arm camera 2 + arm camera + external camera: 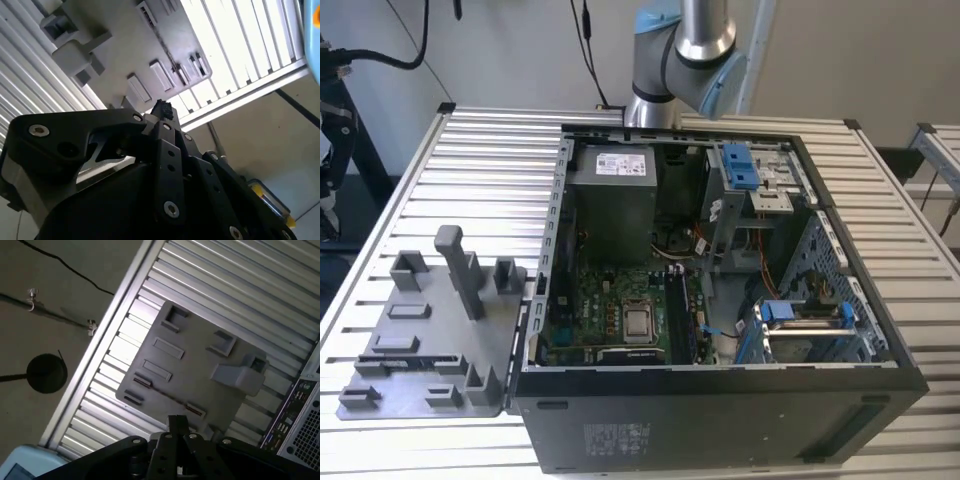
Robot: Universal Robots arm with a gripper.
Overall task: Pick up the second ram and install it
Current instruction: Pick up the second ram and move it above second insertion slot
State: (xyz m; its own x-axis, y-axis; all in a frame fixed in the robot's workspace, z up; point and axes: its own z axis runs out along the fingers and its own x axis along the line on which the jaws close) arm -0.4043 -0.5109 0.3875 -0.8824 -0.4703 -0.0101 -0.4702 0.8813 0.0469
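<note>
My gripper (pixel 176 421) hangs high over the grey plastic tray (pixel 195 365). Its two dark fingers meet in one narrow tip, with nothing visible between them. The second wrist view has the same tip (pixel 162 107) above the tray (pixel 115 55). A thin dark strip (pixel 167 396) runs between two small holders on the tray; I cannot tell whether it is the second ram. In the exterior view the tray (pixel 430 330) lies at the left of the open computer case (pixel 720 300). The memory slots (pixel 678 315) sit beside the processor socket (pixel 638 322).
The arm (pixel 680 45) rises behind the case. Inside are a grey power-supply box (pixel 612 195), blue drive brackets (pixel 742 165) and cables. One tall post stands on the tray. Everything rests on a slatted metal table (pixel 480 170).
</note>
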